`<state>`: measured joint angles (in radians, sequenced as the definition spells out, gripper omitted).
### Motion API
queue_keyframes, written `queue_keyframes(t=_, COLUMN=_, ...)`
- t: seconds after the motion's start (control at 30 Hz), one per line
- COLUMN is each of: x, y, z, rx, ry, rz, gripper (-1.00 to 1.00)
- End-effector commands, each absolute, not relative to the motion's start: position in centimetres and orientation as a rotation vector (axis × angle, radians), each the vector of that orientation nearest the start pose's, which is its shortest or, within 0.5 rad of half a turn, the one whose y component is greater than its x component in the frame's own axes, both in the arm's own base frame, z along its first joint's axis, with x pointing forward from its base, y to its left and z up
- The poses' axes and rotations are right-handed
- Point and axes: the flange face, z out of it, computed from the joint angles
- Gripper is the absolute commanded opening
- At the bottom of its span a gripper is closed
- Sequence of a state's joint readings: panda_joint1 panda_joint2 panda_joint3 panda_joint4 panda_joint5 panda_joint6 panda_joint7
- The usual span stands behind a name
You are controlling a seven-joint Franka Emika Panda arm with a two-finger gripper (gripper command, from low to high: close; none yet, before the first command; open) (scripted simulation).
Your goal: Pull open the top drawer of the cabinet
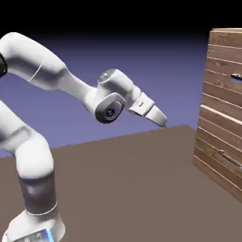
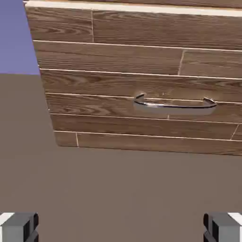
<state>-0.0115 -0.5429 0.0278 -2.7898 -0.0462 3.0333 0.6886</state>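
The cabinet (image 1: pixel 222 52) of brown wood planks stands at the right edge of the exterior view. Its top drawer (image 1: pixel 218 78) is flush and closed, and its thin dark handle (image 1: pixel 236 76) is cut off by the frame edge. My gripper (image 1: pixel 161 121) hangs in the air well left of the cabinet, tilted down toward its lower part and touching nothing. The hand view looks at the lower drawer (image 2: pixel 142 127) and its bar handle (image 2: pixel 175 104). There my gripper (image 2: pixel 121 229) is open, its fingertips (image 2: pixel 19 227) far apart with nothing between them.
The lower drawer (image 1: pixel 215 146), with a like handle (image 1: pixel 228 159), sits closed under the top one. The brown table (image 1: pixel 132 179) stretches between the arm's base and the cabinet's foot. A blue-violet backdrop lies behind.
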Motion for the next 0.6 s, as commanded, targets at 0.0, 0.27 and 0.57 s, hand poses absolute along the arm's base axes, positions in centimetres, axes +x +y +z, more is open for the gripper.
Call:
queue_keyframes(t=0.0, x=40.2, y=1.5, z=45.5, rx=-2.648, ry=0.735, rz=-1.093, gripper=0.00)
queue_keyframes(t=0.27, x=44.6, y=5.1, z=43.0, rx=-3.073, ry=-0.208, rz=-1.135, gripper=0.00)
queue_keyframes(t=0.57, x=48.6, y=8.7, z=38.9, rx=-3.066, ry=-1.448, rz=-0.974, gripper=0.00)
